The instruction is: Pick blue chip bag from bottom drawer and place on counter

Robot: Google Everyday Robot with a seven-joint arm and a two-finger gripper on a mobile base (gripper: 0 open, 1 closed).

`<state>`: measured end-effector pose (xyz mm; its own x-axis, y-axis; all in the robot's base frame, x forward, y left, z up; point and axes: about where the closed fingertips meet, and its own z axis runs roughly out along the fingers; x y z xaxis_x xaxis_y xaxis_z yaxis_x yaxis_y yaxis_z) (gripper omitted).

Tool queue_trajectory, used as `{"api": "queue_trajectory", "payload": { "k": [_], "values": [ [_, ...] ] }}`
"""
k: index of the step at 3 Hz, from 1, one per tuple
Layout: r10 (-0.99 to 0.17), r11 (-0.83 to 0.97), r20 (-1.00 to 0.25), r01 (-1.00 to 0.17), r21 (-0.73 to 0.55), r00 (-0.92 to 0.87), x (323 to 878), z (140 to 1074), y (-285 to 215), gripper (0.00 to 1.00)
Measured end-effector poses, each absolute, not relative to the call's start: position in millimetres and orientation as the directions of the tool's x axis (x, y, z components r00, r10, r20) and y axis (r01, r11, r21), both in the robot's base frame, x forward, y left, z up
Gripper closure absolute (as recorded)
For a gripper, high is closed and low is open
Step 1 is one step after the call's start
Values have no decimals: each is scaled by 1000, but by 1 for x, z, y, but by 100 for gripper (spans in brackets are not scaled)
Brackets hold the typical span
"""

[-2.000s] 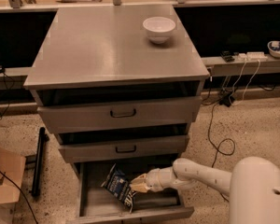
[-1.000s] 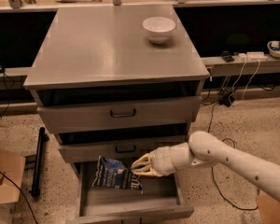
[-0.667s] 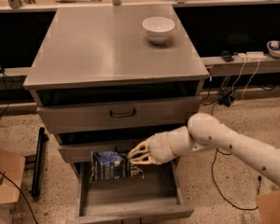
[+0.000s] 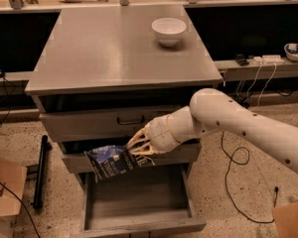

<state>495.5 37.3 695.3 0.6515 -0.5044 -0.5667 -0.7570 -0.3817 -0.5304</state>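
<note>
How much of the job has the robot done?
The chip bag is already out of the open bottom drawer. The gripper holds it in front of the middle drawer. Left to do: lifting it onto the counter by the white bowl.

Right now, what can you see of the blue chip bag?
The blue chip bag is a small, crinkly, dark blue pouch with white lettering, tilted and slightly crumpled. The gripper is shut on one upper corner. The bag hangs above the open bottom drawer, off its grey floor, in front of the middle drawer.
</note>
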Motion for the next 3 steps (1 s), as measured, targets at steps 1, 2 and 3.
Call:
{"api": "queue_trajectory", "payload": {
  "k": [1,2,3],
  "values": [
    [-504,-382,-567,-757,-530,651,496,695,37,100],
    [-524,-403,-513,-729,-554,679,496,717,38,100],
    [-539,-467,-377,-640,-611,753,498,772,47,100]
  ]
}}
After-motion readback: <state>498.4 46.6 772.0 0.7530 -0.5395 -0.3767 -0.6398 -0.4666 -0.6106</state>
